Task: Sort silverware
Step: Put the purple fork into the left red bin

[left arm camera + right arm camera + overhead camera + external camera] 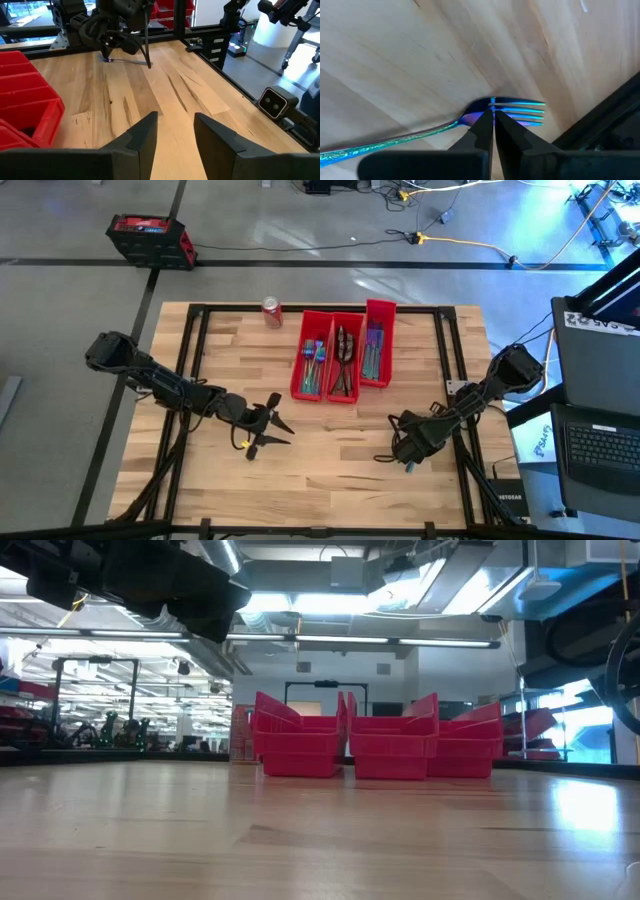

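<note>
The right gripper (493, 117) pinches a fork (470, 117) at its head near the table's right edge; such a thin grip could let it slip.

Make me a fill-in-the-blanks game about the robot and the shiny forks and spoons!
1. The right gripper has its fingers shut on a blue ____.
2. The red bins number ____.
3. The left gripper fingers are open and hold ____.
4. The soda can stands on the ____ beside the bins.

Missing words: fork; three; nothing; table
</note>
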Motion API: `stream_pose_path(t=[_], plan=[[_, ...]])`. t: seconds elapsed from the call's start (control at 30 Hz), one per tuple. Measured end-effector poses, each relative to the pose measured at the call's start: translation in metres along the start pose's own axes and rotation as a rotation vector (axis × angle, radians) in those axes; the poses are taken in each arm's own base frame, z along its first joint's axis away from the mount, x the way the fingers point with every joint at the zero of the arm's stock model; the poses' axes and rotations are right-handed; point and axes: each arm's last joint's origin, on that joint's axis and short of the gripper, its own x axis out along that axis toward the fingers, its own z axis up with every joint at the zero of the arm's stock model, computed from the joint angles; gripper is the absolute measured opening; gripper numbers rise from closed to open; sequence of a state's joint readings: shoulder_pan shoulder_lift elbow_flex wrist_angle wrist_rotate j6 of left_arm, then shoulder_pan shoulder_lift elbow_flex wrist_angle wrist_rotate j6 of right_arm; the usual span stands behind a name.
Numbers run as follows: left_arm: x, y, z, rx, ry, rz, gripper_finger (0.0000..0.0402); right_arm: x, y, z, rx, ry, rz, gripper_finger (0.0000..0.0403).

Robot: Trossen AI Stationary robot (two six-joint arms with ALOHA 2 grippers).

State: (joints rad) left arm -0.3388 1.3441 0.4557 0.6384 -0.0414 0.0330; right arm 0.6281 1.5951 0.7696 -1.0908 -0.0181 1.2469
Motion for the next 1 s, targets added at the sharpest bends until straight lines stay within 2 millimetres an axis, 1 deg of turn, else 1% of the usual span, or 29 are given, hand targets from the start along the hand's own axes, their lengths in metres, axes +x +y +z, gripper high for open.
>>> stream_pose_path(t=[0.23, 0.43, 0.67, 1.0], plan=[[0.0, 0.0, -0.0002, 0.0, 0.002, 0.0, 0.0116, 0.0, 0.0002, 0.0001, -0.004, -0.001, 0.002, 0.0], [0.0, 0.0001, -0.0007, 0.0, 0.008, 0.006, 0.0116, -0.0002, 0.0056, 0.0019, -0.006, -0.02, 0.057, 0.0], [0.0, 0.0003, -0.0025, -0.003, 0.026, 0.014, 0.0116, 0.0053, 0.0007, 0.0003, 0.0, -0.006, 0.021, 0.0], [-0.0001, 0.0006, -0.003, -0.006, 0.032, 0.022, 0.0117, 0.006, -0.0008, -0.0002, -0.003, -0.002, 0.008, 0.0]])
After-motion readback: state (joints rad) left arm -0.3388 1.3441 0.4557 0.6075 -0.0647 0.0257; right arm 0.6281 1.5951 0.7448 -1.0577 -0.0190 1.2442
